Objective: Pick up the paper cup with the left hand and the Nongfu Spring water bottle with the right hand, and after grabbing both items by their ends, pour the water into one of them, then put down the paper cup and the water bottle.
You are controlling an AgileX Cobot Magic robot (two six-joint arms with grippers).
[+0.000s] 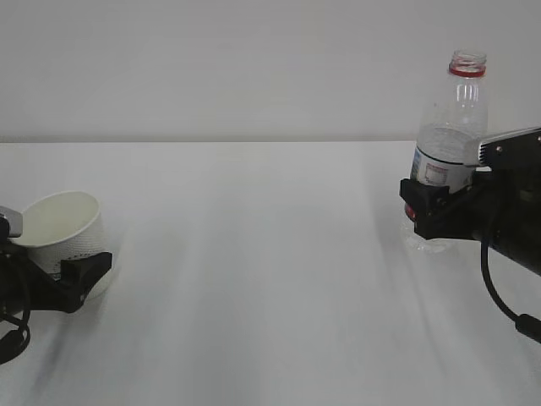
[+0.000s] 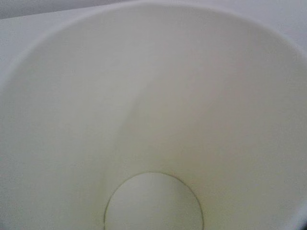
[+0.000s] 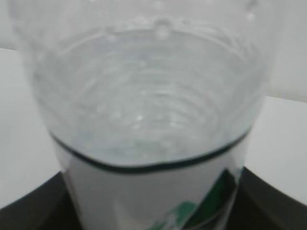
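White tabletop [image 1: 254, 279] spans the exterior view, meeting a pale wall behind. The right hand [image 1: 435, 207] is black with a light grey top plate, reaching in from the right edge with a black cable [image 1: 499, 296] looping below it. Its blocky jaws stand fairly wide and are closed around the lower body of the Nongfu Spring water bottle [image 1: 452, 127], at the level of the label. The bottle is upright, uncapped, red neck ring at the top, and stands at the right side of the table; whether its base touches the surface or sits just above it cannot be told. The right wrist view shows the clear ribbed wall filling the frame, with droplets on the plastic and the label edge [image 3: 158, 191] below.

The left hand [image 1: 63, 283] sits at the far left edge, low on the table. Its jaws are spread wide to either side of the paper cup [image 1: 63, 233]; a firm grip cannot be confirmed. The cup is tilted, mouth turned up and toward the camera. The left wrist view looks straight into its cream interior to the round bottom [image 2: 153, 203], where no liquid can be made out
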